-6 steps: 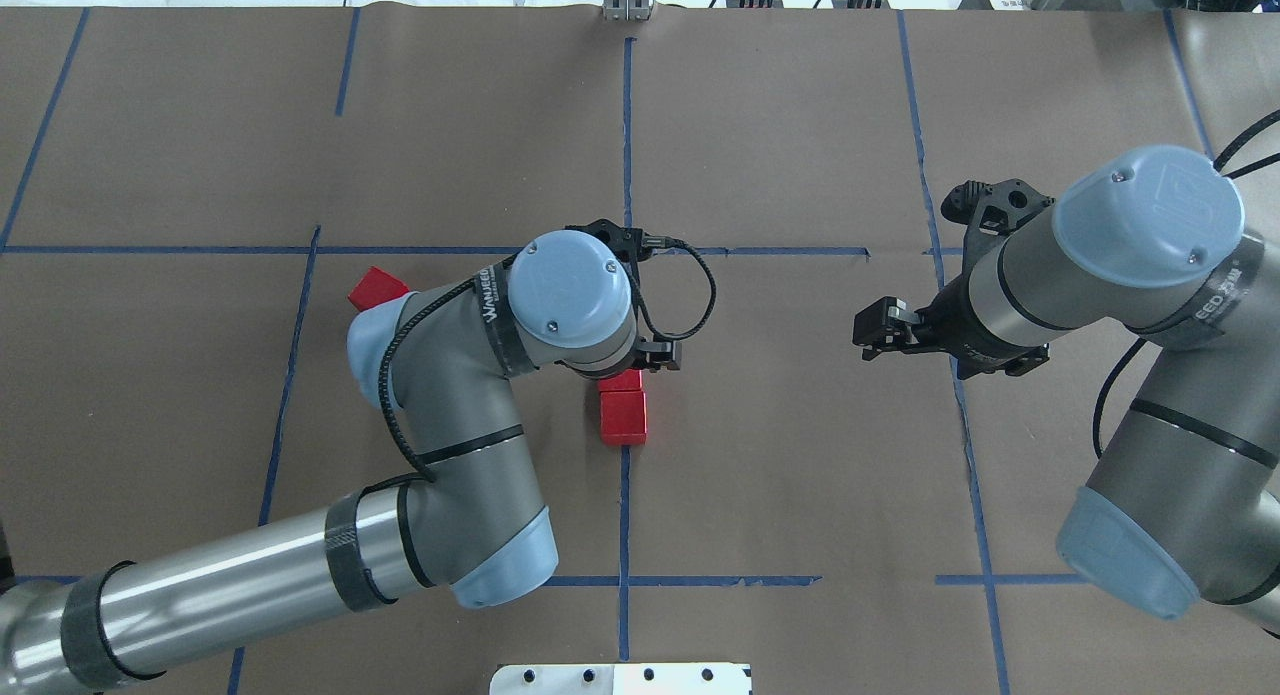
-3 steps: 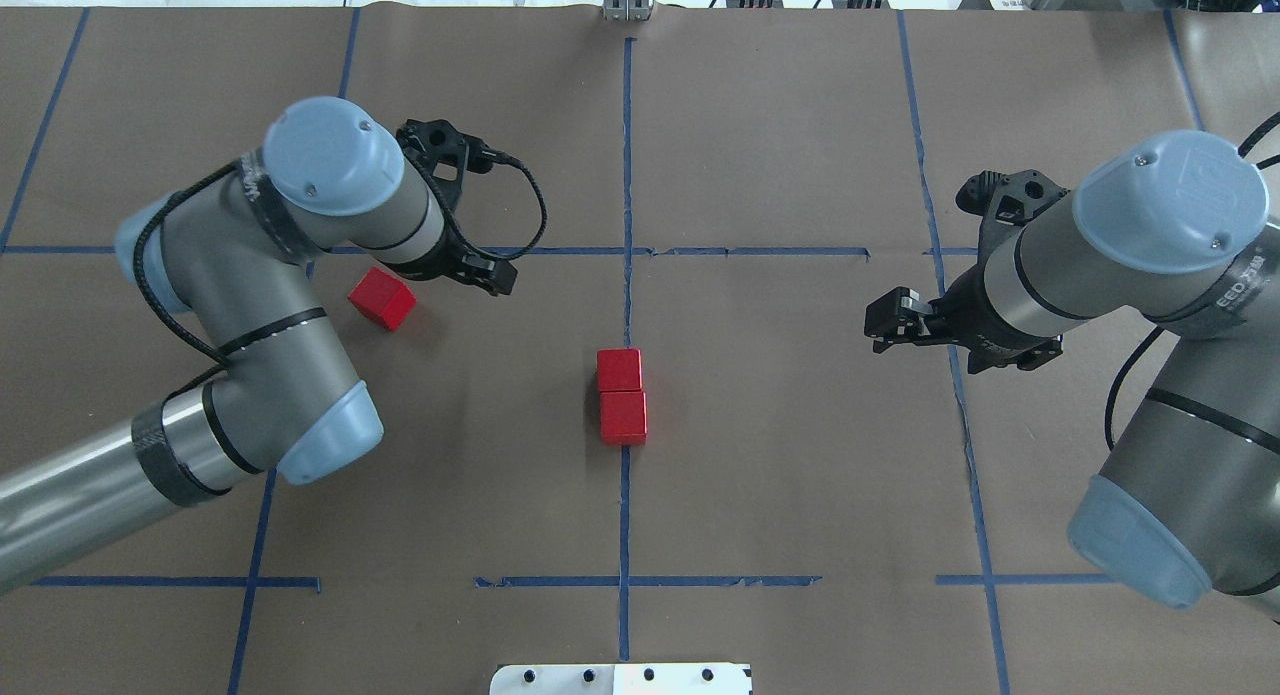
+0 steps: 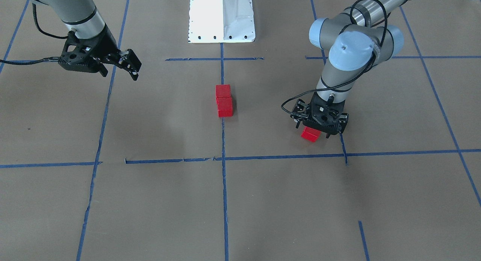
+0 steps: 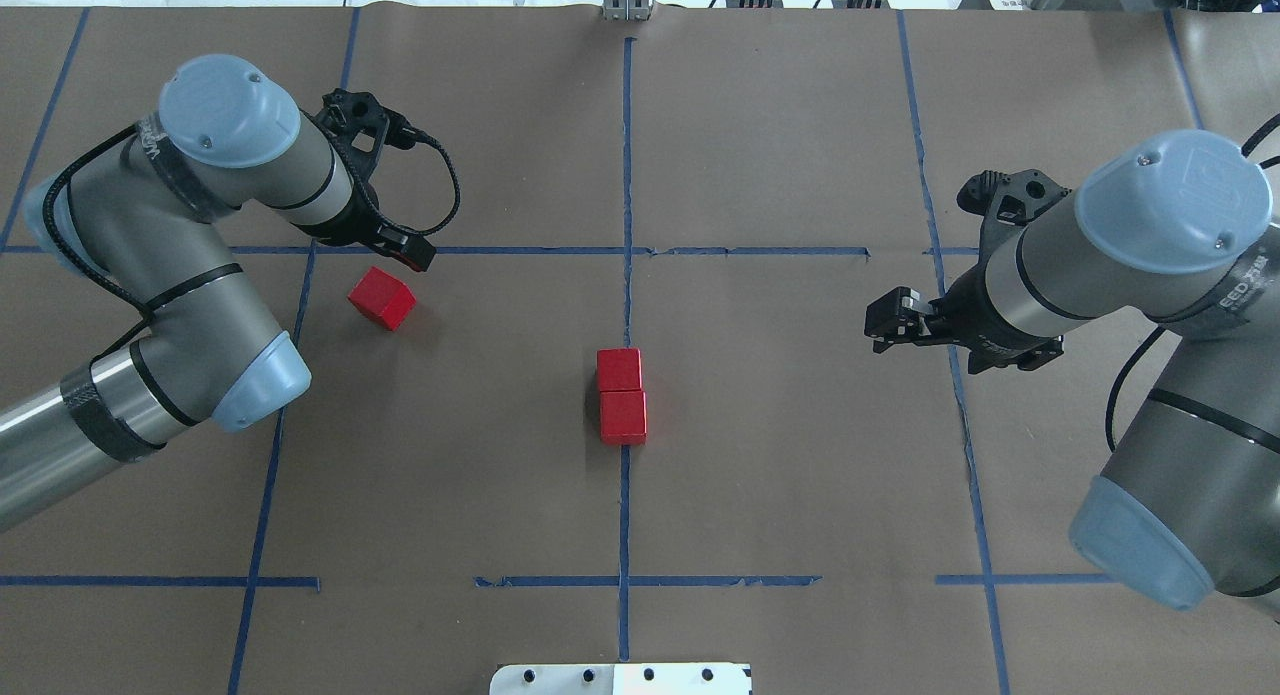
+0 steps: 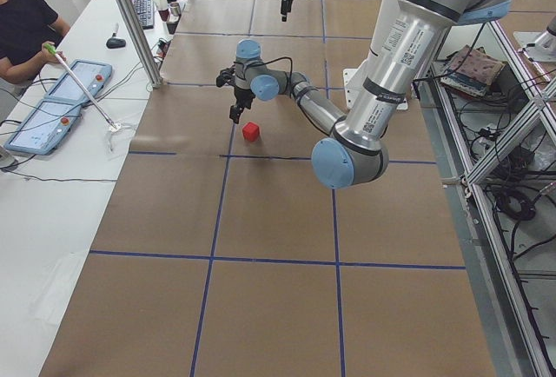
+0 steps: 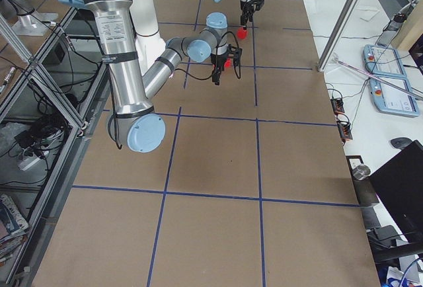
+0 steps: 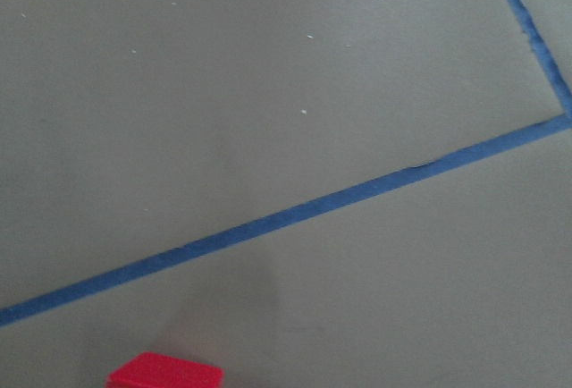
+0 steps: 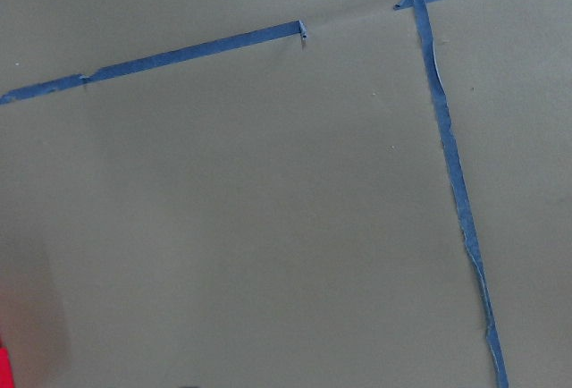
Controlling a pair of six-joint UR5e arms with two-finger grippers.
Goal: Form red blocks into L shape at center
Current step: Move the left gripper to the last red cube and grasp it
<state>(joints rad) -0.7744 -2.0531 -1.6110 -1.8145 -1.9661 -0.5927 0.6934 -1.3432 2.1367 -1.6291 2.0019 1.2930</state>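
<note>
Left gripper (image 4: 405,252) hangs just beyond the lone block (image 4: 381,297), low over the bench (image 4: 760,125); its jaws are apart, and nothing seems held. That block lies in the centre cell's far-left corner, well apart from the others and turned askew to the blue grid. If the jaws come down square to the lines they would likely meet its corners, and the cube could twist or skid away. The pair (image 4: 621,395) sits at the center (image 4: 760,415), two cubes touching in a short column on the blue line. A careless set-down could nudge them out of true; laying the third in line would give a bar, not an L, so it belongs beside an end cube. Right gripper (image 4: 875,330) hovers at the cell's right edge, jaws apart and empty, clear of the blocks. All three are small, bright red, matte cubes, alike, with sharp edges and flat faces that should grip well.
</note>
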